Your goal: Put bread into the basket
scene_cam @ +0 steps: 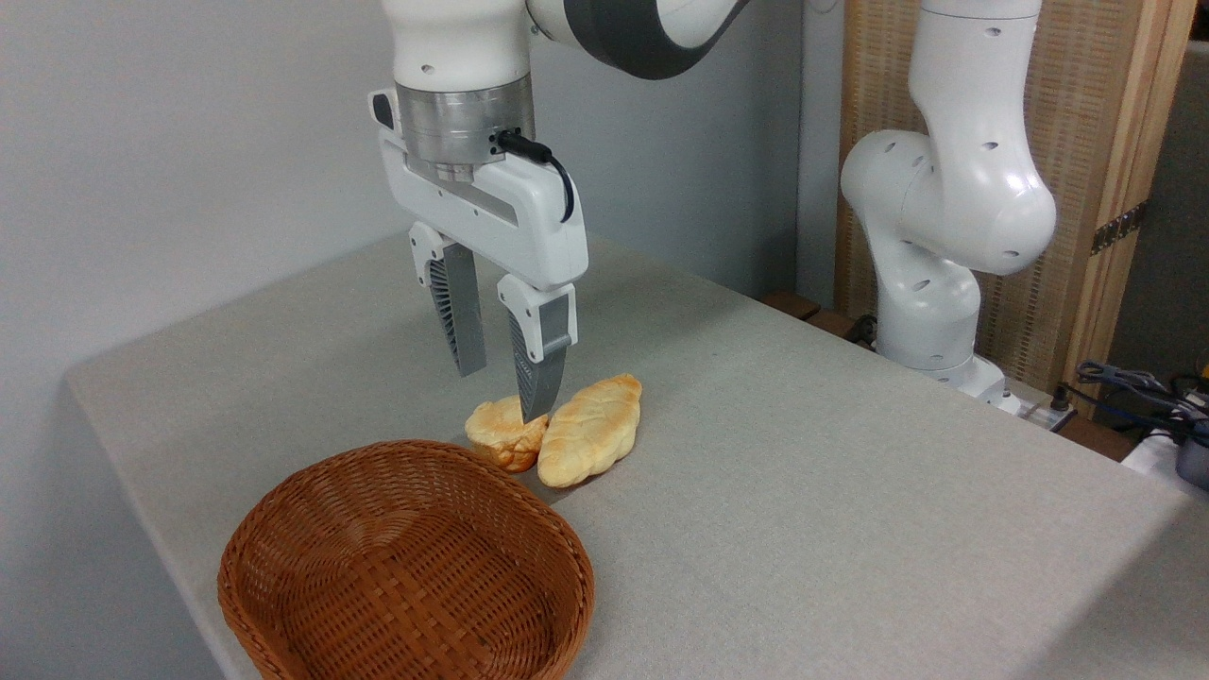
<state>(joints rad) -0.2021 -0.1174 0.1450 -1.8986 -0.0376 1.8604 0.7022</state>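
arm: white, comes down from the top, wrist vertical | gripper (pixel 502 389): points straight down, left of centre | fingers (pixel 459 316): grey, spread apart with a clear gap, nothing between them | base: far right

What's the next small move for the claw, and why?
Probably a little to the left, at about the same height. The claw is open above the bun, one finger only overlapping the seam with the loaf in the view, high over the table. The bun is on the table; the basket is empty.
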